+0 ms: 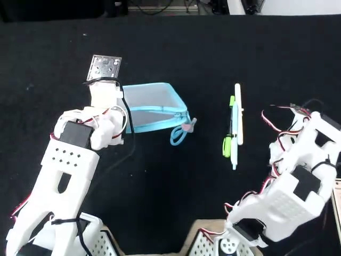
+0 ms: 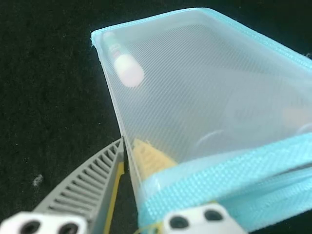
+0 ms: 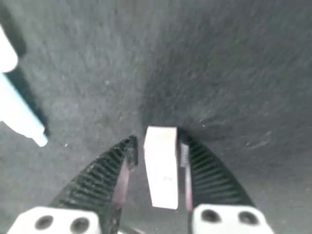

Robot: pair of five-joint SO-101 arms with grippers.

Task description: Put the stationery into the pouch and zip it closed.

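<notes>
I read this as the loading stage, with the zip not yet due. My left tool [image 2: 127,146] is pinched on a corner edge of the pale blue mesh pouch [image 1: 152,106], holding it steady just left of the middle of the counter [image 1: 160,202]; one pad shows yellow through the mesh. A white tube-like item [image 2: 124,63] shows through the fabric too, though I cannot tell whether it lies inside or under the pouch. My right tool [image 3: 157,144] is part open around a small white block [image 3: 161,168], probably an eraser, just above the cloth on the right side. The pens [image 1: 237,114], with a green highlighter among them, lie side by side between the pouch and the right arm, not yet packed. Next, I judge, the block has to travel across to the pouch mouth near the zip pull [image 1: 181,130]. I cannot see how wide that mouth gapes, so the left tool may need to lift the lip. The counter is covered in plain black cloth, and cables [image 1: 160,6] run along its far edge.
</notes>
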